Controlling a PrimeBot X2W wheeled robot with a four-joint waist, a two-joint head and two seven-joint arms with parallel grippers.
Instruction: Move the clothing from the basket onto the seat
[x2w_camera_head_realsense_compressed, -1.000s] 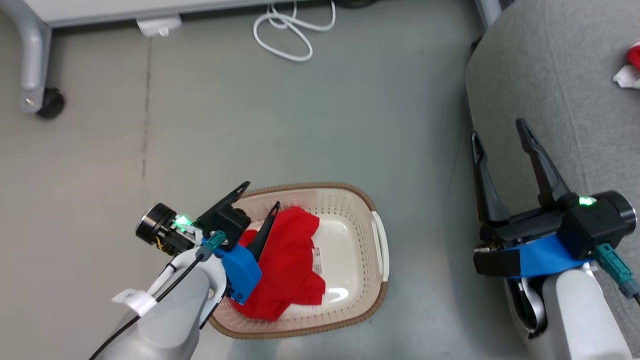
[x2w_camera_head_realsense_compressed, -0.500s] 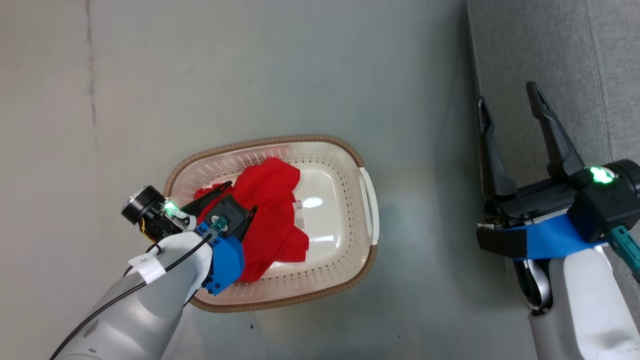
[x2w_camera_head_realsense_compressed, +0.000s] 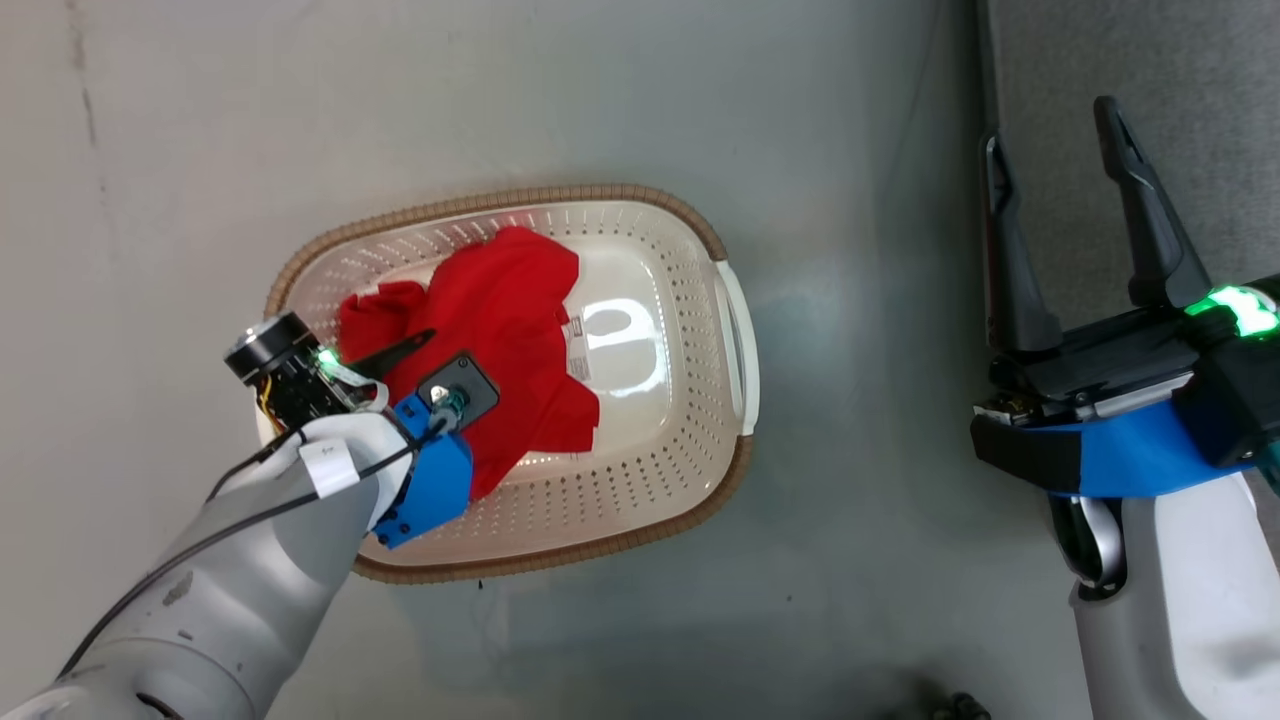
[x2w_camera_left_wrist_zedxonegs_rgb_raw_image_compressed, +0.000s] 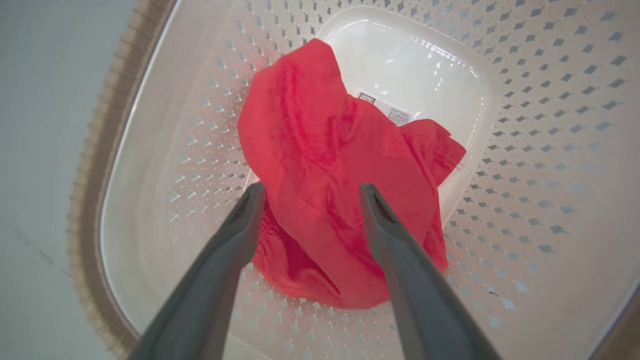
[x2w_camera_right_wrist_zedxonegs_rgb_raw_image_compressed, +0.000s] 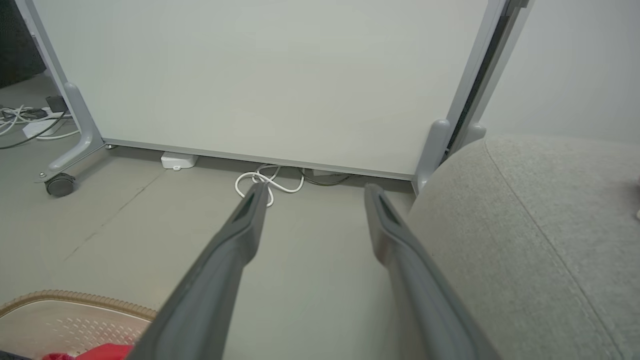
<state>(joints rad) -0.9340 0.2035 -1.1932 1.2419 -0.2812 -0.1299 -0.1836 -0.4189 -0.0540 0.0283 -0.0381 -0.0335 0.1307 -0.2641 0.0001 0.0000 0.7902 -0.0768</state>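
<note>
- Floor (x2w_camera_head_realsense_compressed: 500, 90): grey, smooth. It carries the basket and runs up to the seat's edge.
- Seat (x2w_camera_head_realsense_compressed: 1230, 60): grey woven cushion. The head view gives a strip of it at the top right. The right wrist view (x2w_camera_right_wrist_zedxonegs_rgb_raw_image_compressed: 540, 225) adds its rounded edge and a stitched seam.
- Panel (x2w_camera_right_wrist_zedxonegs_rgb_raw_image_compressed: 260, 75): pale, on a grey wheeled frame, standing on the floor beyond the seat's end. Right wrist view.
- Basket (x2w_camera_head_realsense_compressed: 620, 490): cream, perforated, brown rim, on the floor and apart from the seat. White handle (x2w_camera_head_realsense_compressed: 735, 350) at the end nearer the seat. The left wrist view looks down into its well (x2w_camera_left_wrist_zedxonegs_rgb_raw_image_compressed: 550, 125). The right wrist view catches a bit of rim (x2w_camera_right_wrist_zedxonegs_rgb_raw_image_compressed: 75, 298).
- Clothing (x2w_camera_head_realsense_compressed: 500, 310): one crumpled red heap inside the basket, toward the end away from the handle. The handle-end floor of the basket is bare and glossy. Up close (x2w_camera_left_wrist_zedxonegs_rgb_raw_image_compressed: 330, 165) it is plain red and folded over itself.
- Left gripper (x2w_camera_left_wrist_zedxonegs_rgb_raw_image_compressed: 311, 189): fingers spread, reaching down into the basket and straddling the heap. Cannot tell whether the tips touch the cloth. The head view gives one dark finger (x2w_camera_head_realsense_compressed: 395, 352) over the red.
- Right gripper (x2w_camera_head_realsense_compressed: 1048, 122): fingers apart, nothing between them, over the floor at the seat's edge. Its own view (x2w_camera_right_wrist_zedxonegs_rgb_raw_image_compressed: 316, 189) agrees.
- Cable (x2w_camera_right_wrist_zedxonegs_rgb_raw_image_compressed: 267, 182): white loops on the floor under the panel.
- Caster (x2w_camera_right_wrist_zedxonegs_rgb_raw_image_compressed: 60, 185): black, at the frame's foot.
- Label (x2w_camera_left_wrist_zedxonegs_rgb_raw_image_compressed: 395, 112): white, on the basket floor, partly under the cloth.
</note>
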